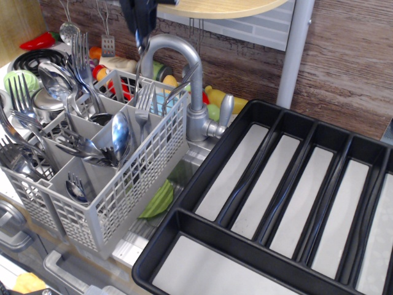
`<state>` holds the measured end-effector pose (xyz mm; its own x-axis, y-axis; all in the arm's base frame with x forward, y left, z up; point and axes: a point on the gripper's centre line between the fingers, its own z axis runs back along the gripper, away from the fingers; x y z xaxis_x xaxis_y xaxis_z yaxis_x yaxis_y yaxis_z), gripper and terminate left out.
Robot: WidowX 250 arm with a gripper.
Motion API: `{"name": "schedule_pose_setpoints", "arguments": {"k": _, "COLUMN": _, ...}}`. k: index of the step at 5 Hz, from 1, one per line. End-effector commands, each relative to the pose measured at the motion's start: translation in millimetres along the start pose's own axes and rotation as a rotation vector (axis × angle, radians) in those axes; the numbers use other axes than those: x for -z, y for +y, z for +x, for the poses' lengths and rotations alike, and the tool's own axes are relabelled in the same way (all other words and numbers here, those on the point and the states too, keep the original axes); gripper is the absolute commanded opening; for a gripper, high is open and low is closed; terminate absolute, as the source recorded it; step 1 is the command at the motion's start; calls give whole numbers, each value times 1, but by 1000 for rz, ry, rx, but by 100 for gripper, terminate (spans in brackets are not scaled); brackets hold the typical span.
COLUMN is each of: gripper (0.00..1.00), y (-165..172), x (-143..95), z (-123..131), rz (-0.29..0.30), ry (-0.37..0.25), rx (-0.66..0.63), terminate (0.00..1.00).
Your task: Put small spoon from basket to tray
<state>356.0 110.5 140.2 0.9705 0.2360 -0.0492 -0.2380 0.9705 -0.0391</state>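
My gripper (pixel 142 35) is at the top edge of the view, above the back of the light grey basket (pixel 129 196), and only its dark finger ends show. It looks shut on a slim steel piece, which I take to be the small spoon (pixel 139 61). This piece hangs down from the fingers in front of the tap, its lower end still in the basket's back compartment. The black tray (pixel 202 224) fills the right and lower part of the view. Its long compartments show pale grey bottoms with nothing in them.
The basket holds large steel spoons (pixel 121 135) and several forks (pixel 18 98) that stick up. A curved steel tap (pixel 184 55) stands between basket and tray, close beside my gripper. A wooden shelf edge (pixel 215 7) is overhead. Toy vegetables (pixel 215 98) lie behind the tap.
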Motion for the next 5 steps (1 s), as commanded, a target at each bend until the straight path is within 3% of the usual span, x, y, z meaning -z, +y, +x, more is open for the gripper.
{"name": "schedule_pose_setpoints", "arguments": {"k": 1, "gripper": 0, "y": -30, "x": -76, "z": -6, "rz": 63, "ry": -23, "rx": -116, "terminate": 0}}
{"name": "schedule_pose_setpoints", "arguments": {"k": 2, "gripper": 0, "y": -55, "x": -96, "z": -11, "rz": 58, "ry": 26, "rx": -201, "terminate": 0}}
{"name": "schedule_pose_setpoints", "arguments": {"k": 3, "gripper": 0, "y": -81, "x": -94, "z": -13, "rz": -20, "ry": 31, "rx": -303, "terminate": 0}}
{"name": "schedule_pose_setpoints", "arguments": {"k": 5, "gripper": 0, "y": -109, "x": -61, "z": -21, "rz": -176, "ry": 20, "rx": -422, "terminate": 0}}
